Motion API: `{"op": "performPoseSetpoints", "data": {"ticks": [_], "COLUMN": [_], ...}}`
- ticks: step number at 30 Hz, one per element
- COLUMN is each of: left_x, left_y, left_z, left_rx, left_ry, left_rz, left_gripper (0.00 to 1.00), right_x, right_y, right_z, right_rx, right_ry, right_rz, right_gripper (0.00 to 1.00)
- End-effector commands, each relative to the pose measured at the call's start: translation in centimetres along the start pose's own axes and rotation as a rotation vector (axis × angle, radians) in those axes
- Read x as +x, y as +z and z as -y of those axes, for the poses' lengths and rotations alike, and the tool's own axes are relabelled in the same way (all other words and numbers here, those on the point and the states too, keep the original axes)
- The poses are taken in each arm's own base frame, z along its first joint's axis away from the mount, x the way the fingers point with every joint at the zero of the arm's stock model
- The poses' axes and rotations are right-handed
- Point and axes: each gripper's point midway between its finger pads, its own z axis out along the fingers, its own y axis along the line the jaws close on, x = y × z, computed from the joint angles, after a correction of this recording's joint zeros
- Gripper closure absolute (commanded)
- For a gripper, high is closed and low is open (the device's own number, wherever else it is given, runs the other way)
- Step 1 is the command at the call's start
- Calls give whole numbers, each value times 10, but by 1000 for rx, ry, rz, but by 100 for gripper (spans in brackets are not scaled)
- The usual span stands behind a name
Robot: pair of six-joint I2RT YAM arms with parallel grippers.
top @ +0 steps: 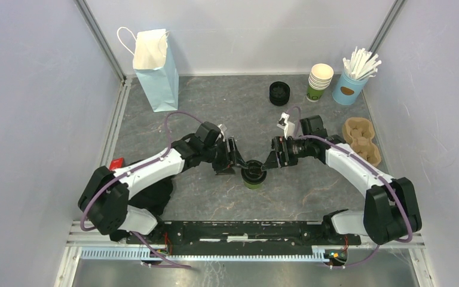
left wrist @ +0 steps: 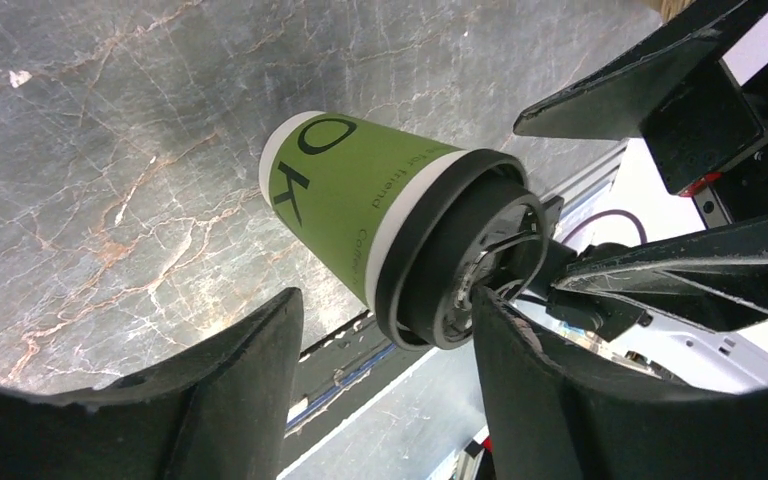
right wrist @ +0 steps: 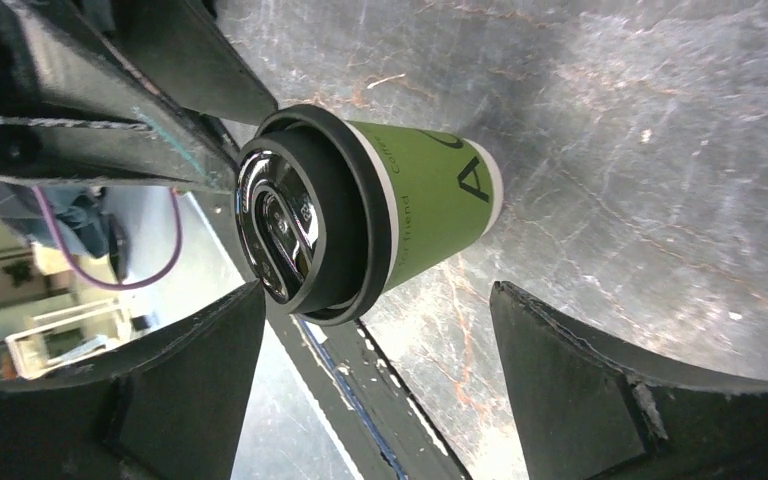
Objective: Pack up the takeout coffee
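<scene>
Left of frame centre, the left gripper (top: 233,164) is hovering with jaws spread, gripping nothing. The cup (top: 253,177) is standing upright at centre; the right gripper (top: 271,162) is flanking it, open wider, likely readying a lift.

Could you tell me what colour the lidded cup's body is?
Green with black lettering on the cup; clearest in left wrist view.

Top cam hangs high over the near edge, looking down at the whole table (top: 227,107). The 2 wrist cams sit close, facing each other across 1 lidded cup (left wrist: 360,200).
</scene>
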Motion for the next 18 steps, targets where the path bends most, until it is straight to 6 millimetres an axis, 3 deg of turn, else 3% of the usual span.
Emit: {"op": "performPoseSetpoints", "data": {"ticks": [1,6,13,18], "left_x": [-26,-52,-77,-89], "left_y": [-32,-87,-174,-203], "left_z": [32,36,58,75], "left_rx": [1,-125,-123,-85], "left_ry": [90,148,167,156], "left_rz": [115,291,564,664], "left_gripper": [26,9,5,3], "right_x": [-20,-27,-30,-27], "right_y": [-19,-29,-16,-6], "right_z": [-4,-9,-29,-48], "right_rx": [164,370,521,579], "right_ry": [-172,-306,-443,-528], "right_rz": [4,-51,-147,-235], "right_gripper": [8,2,2,2]}}
